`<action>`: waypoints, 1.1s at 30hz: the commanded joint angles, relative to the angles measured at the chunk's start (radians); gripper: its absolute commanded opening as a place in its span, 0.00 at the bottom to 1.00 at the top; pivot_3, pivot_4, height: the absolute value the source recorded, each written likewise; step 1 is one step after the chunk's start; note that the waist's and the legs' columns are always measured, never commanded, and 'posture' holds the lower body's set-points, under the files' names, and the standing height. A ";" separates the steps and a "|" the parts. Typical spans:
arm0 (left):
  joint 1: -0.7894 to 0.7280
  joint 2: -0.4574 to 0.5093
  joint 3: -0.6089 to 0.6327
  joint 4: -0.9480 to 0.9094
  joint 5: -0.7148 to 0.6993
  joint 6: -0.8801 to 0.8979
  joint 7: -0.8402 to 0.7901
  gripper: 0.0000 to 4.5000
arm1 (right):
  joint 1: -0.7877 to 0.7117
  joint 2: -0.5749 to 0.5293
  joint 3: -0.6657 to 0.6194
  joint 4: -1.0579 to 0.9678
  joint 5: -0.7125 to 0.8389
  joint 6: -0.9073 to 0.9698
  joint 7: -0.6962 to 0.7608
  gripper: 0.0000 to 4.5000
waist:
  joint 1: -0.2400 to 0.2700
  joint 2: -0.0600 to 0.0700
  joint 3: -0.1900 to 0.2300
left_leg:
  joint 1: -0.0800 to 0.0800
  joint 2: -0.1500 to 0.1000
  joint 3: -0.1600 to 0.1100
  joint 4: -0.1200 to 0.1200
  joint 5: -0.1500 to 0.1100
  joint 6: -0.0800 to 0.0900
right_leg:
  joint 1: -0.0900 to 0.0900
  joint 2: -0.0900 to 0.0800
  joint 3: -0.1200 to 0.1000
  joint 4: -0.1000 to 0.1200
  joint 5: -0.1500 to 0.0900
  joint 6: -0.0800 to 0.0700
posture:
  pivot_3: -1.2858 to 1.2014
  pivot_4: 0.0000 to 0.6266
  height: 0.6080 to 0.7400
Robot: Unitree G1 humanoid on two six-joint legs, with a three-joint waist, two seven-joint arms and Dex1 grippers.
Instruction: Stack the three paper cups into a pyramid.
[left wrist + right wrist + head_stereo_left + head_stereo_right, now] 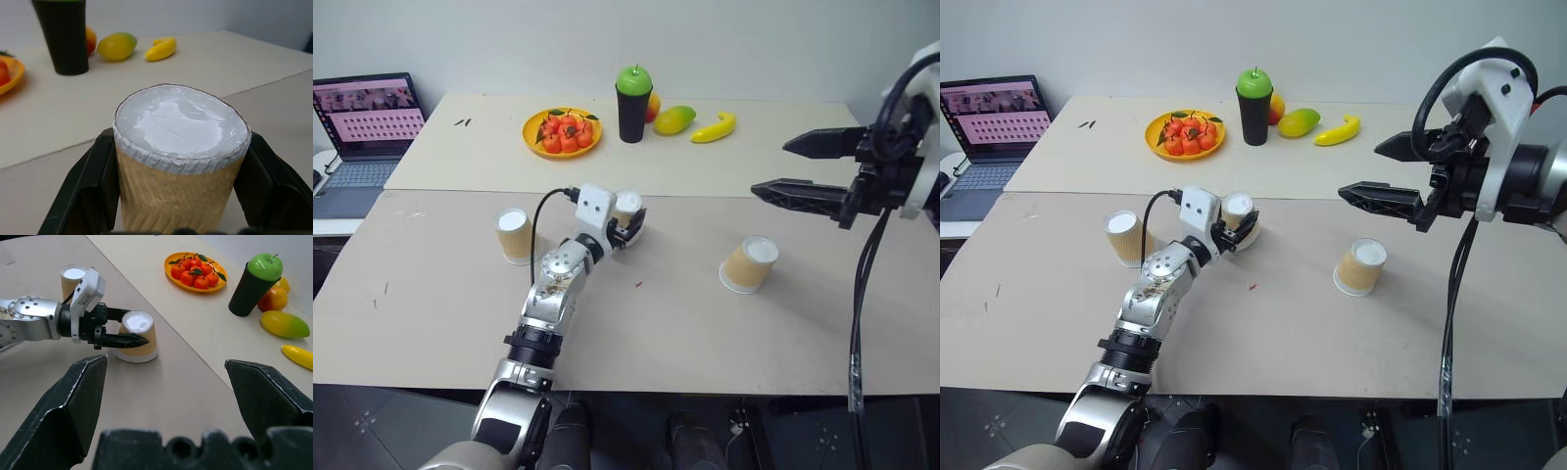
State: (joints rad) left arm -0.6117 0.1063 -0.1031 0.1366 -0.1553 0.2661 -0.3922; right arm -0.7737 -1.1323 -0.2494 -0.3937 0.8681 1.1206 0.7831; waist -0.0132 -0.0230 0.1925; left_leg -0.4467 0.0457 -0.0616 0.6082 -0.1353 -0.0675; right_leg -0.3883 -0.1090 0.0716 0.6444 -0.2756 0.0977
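Light: bright, even, diffuse indoor light; beige tabletop (705, 333) evenly lit.
Shadows: soft, faint, close under the right paper cup (749, 264) and the black cup (632, 108).
Glare: sheen on held paper cup's white base (181, 120).
Focus: left wrist view sharp up close; mango (116, 45) and banana (161, 48) soft.
Screen: laptop (367, 122) glows pink.

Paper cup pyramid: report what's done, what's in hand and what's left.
Done: nothing is stacked; all three cups stand upside down and apart on the table.
In hand: the left tool has its fingers on both sides of the middle cup, which still sits on the table. The right tool hangs open above the table.
Left: put two cups side by side, likely the middle cup with the left cup or the right cup, then one on top.
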 commanded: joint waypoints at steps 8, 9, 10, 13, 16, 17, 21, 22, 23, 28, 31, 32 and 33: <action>0.072 0.041 -0.203 -0.249 -0.034 0.138 -0.223 0.58 | 0.006 0.015 -0.056 -0.051 0.018 -0.007 -0.049 1.00 | 0.000 0.000 0.000 | 0.000 0.000 0.000 0.001 0.000 0.000 | 0.000 0.000 0.000 0.001 0.000 0.000 | 0.52 0.24 0.96; 0.071 0.040 -0.210 -0.253 -0.039 0.147 -0.233 0.58 | 0.009 0.014 -0.061 -0.054 0.021 -0.005 -0.053 1.00 | 0.000 0.000 0.000 | 0.000 0.000 0.000 0.001 0.000 0.000 | 0.000 0.000 0.000 0.001 0.000 0.000 | 0.52 0.24 0.96; 0.068 0.038 -0.214 -0.253 -0.045 0.154 -0.240 0.58 | 0.011 0.013 -0.066 -0.058 0.025 -0.002 -0.059 1.00 | 0.000 0.000 0.000 | 0.000 0.000 0.000 0.001 0.000 0.000 | 0.000 0.000 0.000 0.001 0.000 0.000 | 0.52 0.24 0.96; 0.056 0.040 -0.224 -0.248 -0.051 0.162 -0.269 0.58 | 0.017 0.008 -0.086 -0.072 0.044 0.011 -0.078 1.00 | 0.000 0.000 0.000 | 0.000 0.000 0.000 0.001 0.000 0.000 | 0.000 0.000 0.000 0.001 0.000 0.000 | 0.52 0.24 0.96; 0.048 0.047 -0.237 -0.230 -0.039 0.161 -0.288 0.58 | 0.027 0.003 -0.109 -0.089 0.061 0.027 -0.098 1.00 | -0.001 0.000 0.000 | 0.000 0.000 0.000 0.001 0.000 0.000 | 0.000 0.000 0.000 0.001 0.000 0.000 | 0.52 0.24 0.96; 0.048 0.049 -0.240 -0.227 -0.038 0.170 -0.292 0.58 | 0.030 0.001 -0.115 -0.093 0.065 0.031 -0.105 1.00 | -0.001 0.000 0.000 | 0.000 0.000 0.000 0.001 0.000 0.000 | 0.000 0.000 0.000 0.001 0.000 0.000 | 0.52 0.24 0.96; 0.055 0.060 -0.255 -0.215 -0.034 0.177 -0.315 0.58 | 0.038 -0.003 -0.131 -0.108 0.084 0.045 -0.128 1.00 | -0.001 0.000 0.000 | 0.000 0.000 0.000 0.001 0.000 0.000 | 0.000 0.000 0.000 0.001 0.000 0.000 | 0.52 0.24 0.96; 0.055 0.059 -0.256 -0.209 -0.031 0.171 -0.317 0.69 | 0.038 -0.003 -0.134 -0.111 0.088 0.049 -0.133 1.00 | -0.001 0.000 0.000 | 0.000 0.000 0.000 0.001 0.000 0.000 | 0.000 0.000 0.000 0.001 0.000 0.000 | 0.52 0.24 0.96; 0.053 0.058 -0.257 -0.200 -0.028 0.166 -0.317 0.80 | 0.037 -0.004 -0.135 -0.113 0.091 0.051 -0.138 1.00 | -0.001 0.000 0.000 | 0.000 0.000 0.000 0.001 0.000 0.000 | 0.000 0.000 0.000 0.001 0.000 0.000 | 0.52 0.24 0.96; 0.027 0.042 -0.246 -0.165 -0.015 0.149 -0.306 0.97 | 0.034 -0.010 -0.134 -0.120 0.104 0.051 -0.162 1.00 | 0.000 0.000 0.000 | 0.000 0.000 0.000 0.001 0.000 0.000 | 0.000 0.000 0.000 0.001 0.000 0.000 | 0.52 0.24 0.96; 0.020 0.031 -0.240 -0.164 -0.020 0.153 -0.307 0.97 | 0.034 -0.015 -0.132 -0.118 0.107 0.046 -0.166 1.00 | 0.000 0.000 0.000 | 0.000 0.000 0.000 0.001 0.000 0.000 | 0.000 0.000 0.000 0.001 0.000 0.000 | 0.52 0.24 0.96; 0.011 0.019 -0.222 -0.172 -0.036 0.168 -0.301 0.97 | 0.036 -0.015 -0.130 -0.116 0.106 0.043 -0.166 1.00 | 0.000 0.000 0.000 | 0.000 0.000 0.000 0.001 0.000 0.000 | 0.000 0.000 0.000 0.001 0.000 0.000 | 0.52 0.24 0.96; 0.005 0.010 -0.209 -0.178 -0.048 0.179 -0.297 0.97 | 0.036 -0.015 -0.129 -0.114 0.105 0.040 -0.165 1.00 | 0.000 0.000 0.000 | 0.000 0.000 0.000 0.001 0.000 0.000 | 0.000 0.000 0.000 0.001 0.000 0.000 | 0.52 0.24 0.96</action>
State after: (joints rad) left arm -0.5808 0.1355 -0.3421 -0.0066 -0.1696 0.4414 -0.6956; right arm -0.7276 -1.1278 -0.3370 -0.5004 0.9669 1.1708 0.6273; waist -0.0135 -0.0228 0.1924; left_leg -0.4466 0.0458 -0.0617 0.6086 -0.1353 -0.0674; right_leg -0.3883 -0.1090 0.0717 0.6449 -0.2757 0.0977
